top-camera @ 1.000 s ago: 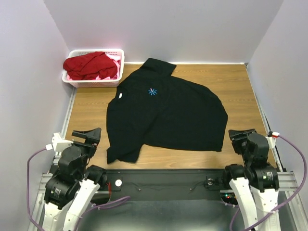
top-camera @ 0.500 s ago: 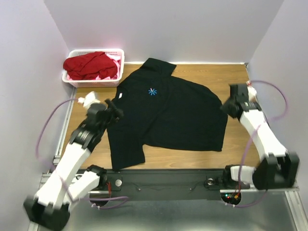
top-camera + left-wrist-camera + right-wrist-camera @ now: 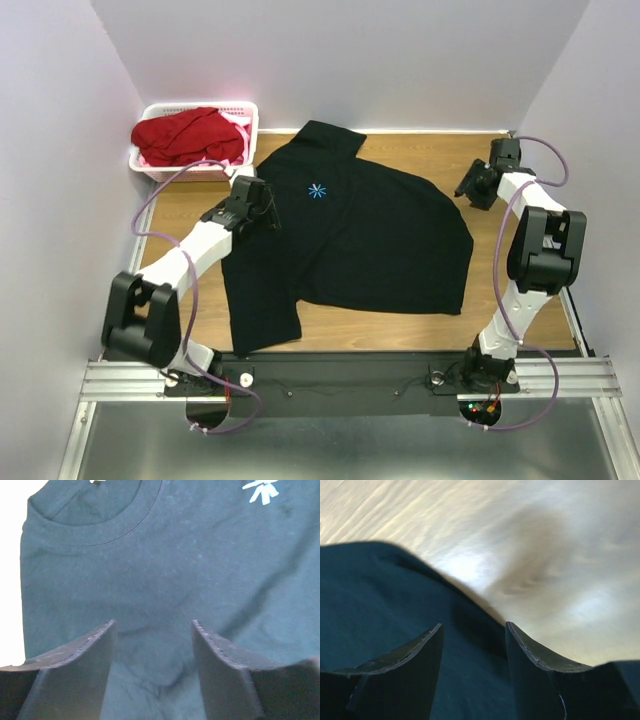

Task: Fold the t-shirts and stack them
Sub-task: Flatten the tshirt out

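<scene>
A large black t-shirt [image 3: 350,235] lies spread on the wooden table, its light-blue asterisk logo [image 3: 317,190] facing up. My left gripper [image 3: 264,208] is open, low over the shirt's left side near the collar. In the left wrist view the left gripper [image 3: 154,626] has cloth between its open jaws, with the collar [image 3: 100,532] and logo [image 3: 261,490] ahead. My right gripper [image 3: 467,190] is open at the shirt's far right edge. In the right wrist view the right gripper [image 3: 472,628] straddles that shirt edge [image 3: 380,605]. A red shirt [image 3: 188,133] and a pink one [image 3: 214,159] lie in the basket.
A white slotted basket [image 3: 196,172] stands at the far left corner. Bare wood table [image 3: 500,240] lies right of the shirt and along its near edge. Grey walls close in on three sides. Cables loop from both arms.
Both arms have reached farther out from the near edge. The left gripper moved onto the shirt's collar side, the right gripper to the shirt's far right edge. The shirt's lower left shifted slightly.
</scene>
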### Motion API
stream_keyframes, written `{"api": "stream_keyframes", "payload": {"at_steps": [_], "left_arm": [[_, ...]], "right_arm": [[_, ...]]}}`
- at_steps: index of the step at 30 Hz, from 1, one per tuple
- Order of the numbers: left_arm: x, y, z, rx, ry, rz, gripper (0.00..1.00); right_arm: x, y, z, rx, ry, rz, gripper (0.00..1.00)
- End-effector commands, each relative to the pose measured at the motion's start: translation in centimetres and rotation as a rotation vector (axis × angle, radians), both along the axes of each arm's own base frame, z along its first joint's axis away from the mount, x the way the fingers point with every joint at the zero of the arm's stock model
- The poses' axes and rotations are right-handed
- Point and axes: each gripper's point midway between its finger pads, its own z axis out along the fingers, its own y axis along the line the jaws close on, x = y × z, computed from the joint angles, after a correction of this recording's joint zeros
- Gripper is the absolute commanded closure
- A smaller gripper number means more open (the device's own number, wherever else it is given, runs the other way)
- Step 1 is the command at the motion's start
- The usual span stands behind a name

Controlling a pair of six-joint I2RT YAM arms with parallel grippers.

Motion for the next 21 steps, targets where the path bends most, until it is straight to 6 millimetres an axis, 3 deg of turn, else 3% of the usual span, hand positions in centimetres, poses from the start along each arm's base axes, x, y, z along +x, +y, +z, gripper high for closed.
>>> {"api": "stream_keyframes", "payload": {"at_steps": [1, 3, 5, 8, 11, 12, 19, 21], "left_arm": [[1.4, -0.2, -1.7, 0.043, 0.037, -0.043, 0.35], [1.0, 0.0, -3.6, 0.058, 0.081, -0.048, 0.47], [0.6, 0.2, -4.7, 0.072, 0.110, -0.054, 0.51], [0.2, 0.3, -5.7, 0.076, 0.129, -0.062, 0.66], [-0.3, 0.1, -6.7, 0.066, 0.150, -0.070, 0.69], [-0.6, 0.1, -7.1, 0.062, 0.160, -0.073, 0.74], [-1.3, 0.0, -8.3, 0.054, 0.182, -0.078, 0.76], [-1.6, 0.1, -8.7, 0.057, 0.192, -0.082, 0.76]], "right_arm": [[2.4, 1.6, 1.2, 0.042, -0.080, 0.131, 0.41], [2.3, 2.5, 0.3, 0.076, -0.065, 0.177, 0.42], [1.9, 3.0, -0.1, 0.088, -0.060, 0.207, 0.45], [1.1, 3.5, -0.6, 0.104, -0.044, 0.224, 0.58], [0.7, 3.6, -0.8, 0.102, -0.040, 0.236, 0.63], [0.6, 3.8, -0.7, 0.109, -0.042, 0.247, 0.65], [-0.2, 5.1, -0.9, 0.126, -0.031, 0.280, 0.73], [-0.5, 6.1, -0.2, 0.111, -0.042, 0.302, 0.78]]}}
